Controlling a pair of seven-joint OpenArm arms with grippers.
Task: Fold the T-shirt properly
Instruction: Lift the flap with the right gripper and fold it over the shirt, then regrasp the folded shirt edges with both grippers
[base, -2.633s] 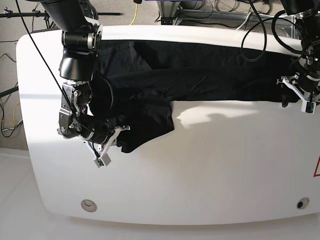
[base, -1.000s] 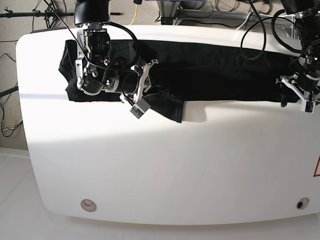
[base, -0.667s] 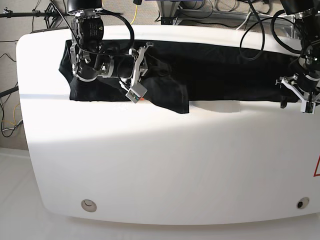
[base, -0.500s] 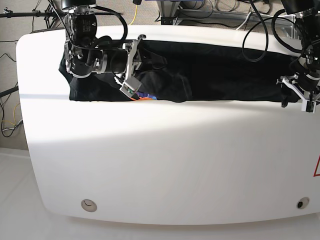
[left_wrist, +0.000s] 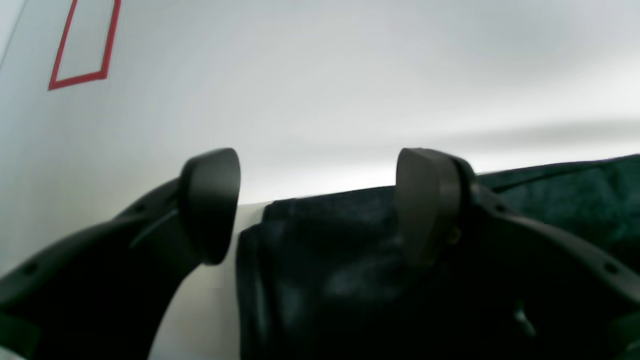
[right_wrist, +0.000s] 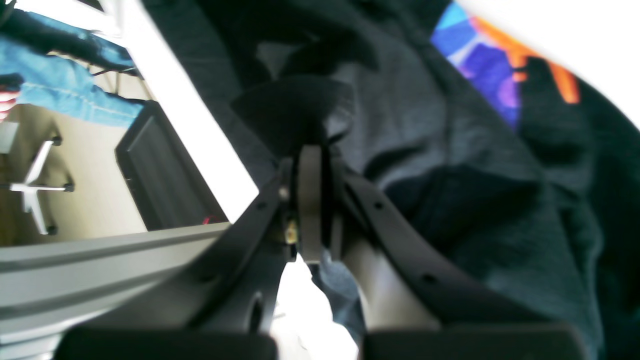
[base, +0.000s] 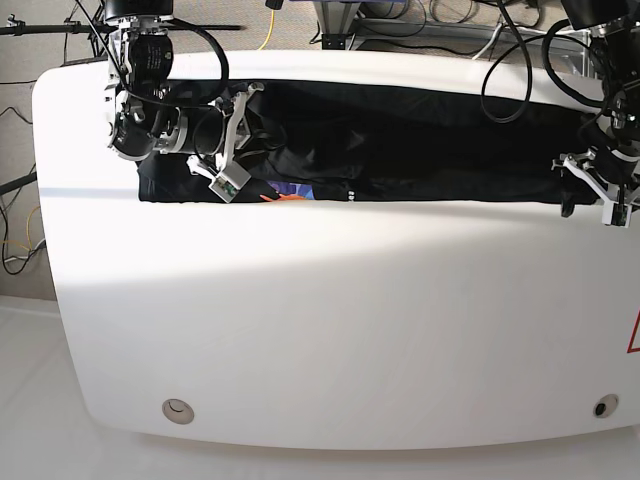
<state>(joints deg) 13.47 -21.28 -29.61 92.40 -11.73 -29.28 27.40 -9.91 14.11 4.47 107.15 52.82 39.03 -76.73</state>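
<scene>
The black T-shirt (base: 430, 150) lies as a long band along the back of the white table (base: 340, 320). A strip of its orange, purple and blue print (base: 290, 193) peeks out at the band's front edge, and the print (right_wrist: 492, 65) also shows in the right wrist view. Over the left end, my right gripper (base: 248, 102) is shut on a bunch of the black cloth (right_wrist: 300, 107). My left gripper (base: 592, 190) hangs open above the shirt's right end. Its fingertips (left_wrist: 212, 200) straddle the cloth's corner (left_wrist: 340, 260) without touching it.
A red outlined mark (left_wrist: 85, 45) is printed on the table near the left gripper. Cables (base: 520, 60) loop behind the table's back edge. Two round fittings (base: 178, 408) sit near the front edge. Beyond the back edge, a chair base and dark panel (right_wrist: 150, 165) show.
My right gripper has carried the shirt's loose flap from the front left up to the back left, folding it onto the band. The print now shows. The left arm has stayed put.
</scene>
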